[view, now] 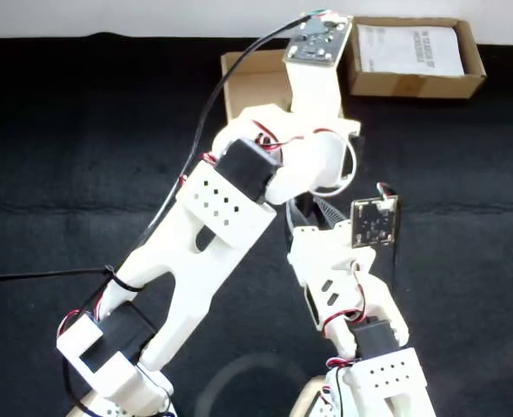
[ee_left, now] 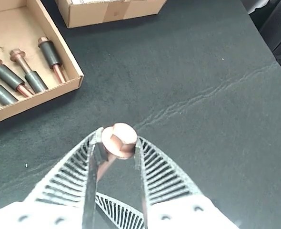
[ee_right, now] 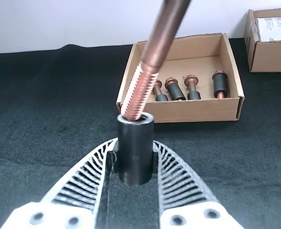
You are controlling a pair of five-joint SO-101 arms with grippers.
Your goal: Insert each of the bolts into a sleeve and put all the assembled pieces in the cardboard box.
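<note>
The left tool [ee_left: 116,142] is closed on a copper bolt [ee_left: 119,139], and its ribbed fingers [ee_left: 141,155] clamp just under the hexagonal flanged head, which faces the left wrist camera. The right tool [ee_right: 134,157] grips a dark cylindrical sleeve [ee_right: 135,143] by its lower half and holds it upright with the open end on top. In the right wrist view the bolt [ee_right: 147,67] comes down at a slant, and its threaded tip sits at the mouth of the sleeve, just entering the bore. Most of the shank is outside.

Beyond the two tools the open cardboard box [ee_right: 178,110] rests on the black tabletop [ee_right: 45,95]. Four assembled pieces [ee_right: 174,89] lie side by side on its floor, each a copper bolt through a dark sleeve. The left wrist view shows the same box [ee_left: 40,98] and the pieces [ee_left: 28,71] lying roughly parallel.

A second, smaller carton [view: 413,84] with a printed sheet on top stands just beside the cardboard box, at the far edge of the tabletop.
</note>
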